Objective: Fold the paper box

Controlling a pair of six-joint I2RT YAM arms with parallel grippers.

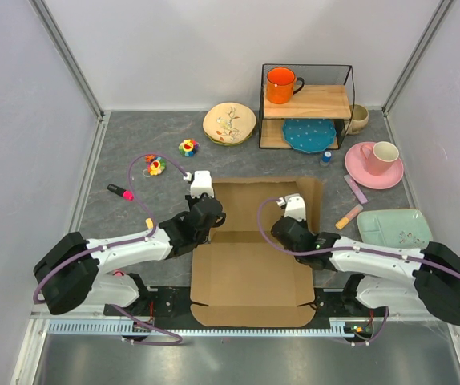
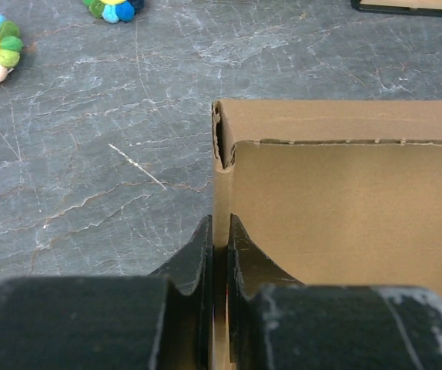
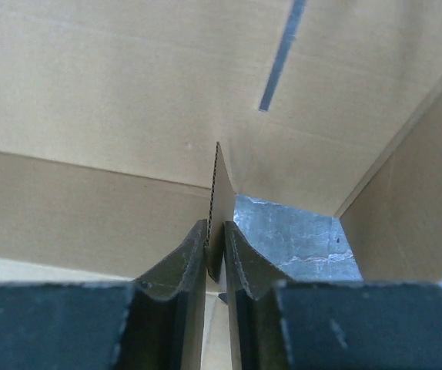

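Wall-raising step: left tool (image 2: 219, 230) and right tool (image 3: 215, 230) each pinched tight on a box (image 1: 250, 277) side flap; both flaps already stand upright.

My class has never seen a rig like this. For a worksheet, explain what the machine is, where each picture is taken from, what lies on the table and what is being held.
Two robot arms are bolted at the table's near edge. The wide picture looks down from above and behind them. The other two pictures come from a camera on each wrist, looking along its own fingers. On the grey table lies a brown paper box, partly folded. Behind it are plates, a wire shelf holding an orange mug, toy flowers and markers. The left tool is shut on the box's left wall. The right tool is shut on an upright cardboard flap at its right side.
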